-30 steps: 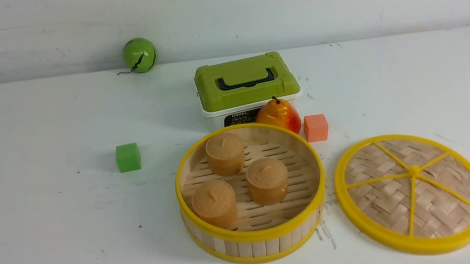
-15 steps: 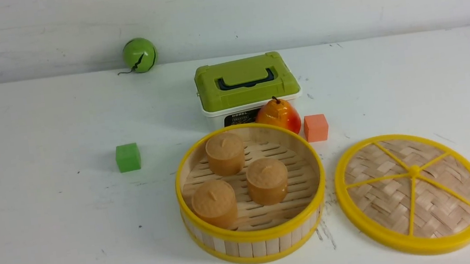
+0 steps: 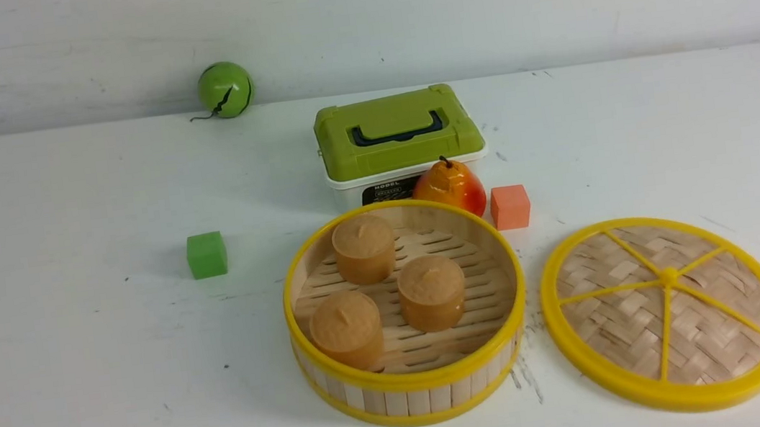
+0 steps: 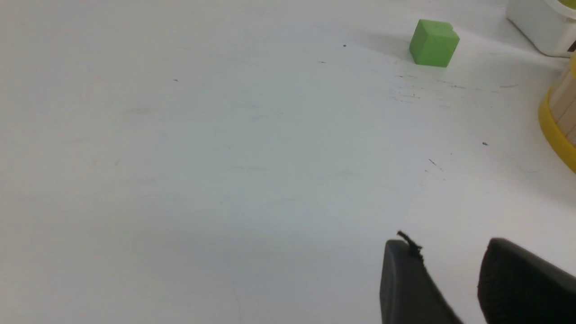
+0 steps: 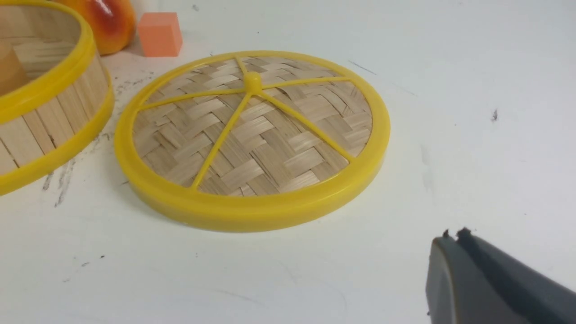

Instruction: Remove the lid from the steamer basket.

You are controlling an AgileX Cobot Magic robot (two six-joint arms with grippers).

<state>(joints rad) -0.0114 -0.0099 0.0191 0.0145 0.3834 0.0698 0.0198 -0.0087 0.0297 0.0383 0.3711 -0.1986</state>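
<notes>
The lid [image 3: 667, 312], a woven bamboo disc with a yellow rim and spokes, lies flat on the table to the right of the steamer basket [image 3: 416, 387]; it also shows in the right wrist view [image 5: 252, 139]. The basket is uncovered and holds three brown buns [image 3: 431, 292]. Its wall shows in the left wrist view [image 4: 560, 121] and the right wrist view [image 5: 49, 121]. My left gripper [image 4: 450, 252] is open and empty over bare table, to the left of the basket. My right gripper [image 5: 454, 238] is shut and empty, near the lid's rim. Neither gripper shows in the front view.
A green-and-white box [image 3: 398, 140] stands behind the basket, with a pear [image 3: 449, 187] and an orange cube [image 3: 510, 207] beside it. A green cube [image 3: 207, 254] sits left of the basket. A green ball [image 3: 225, 89] rests by the back wall.
</notes>
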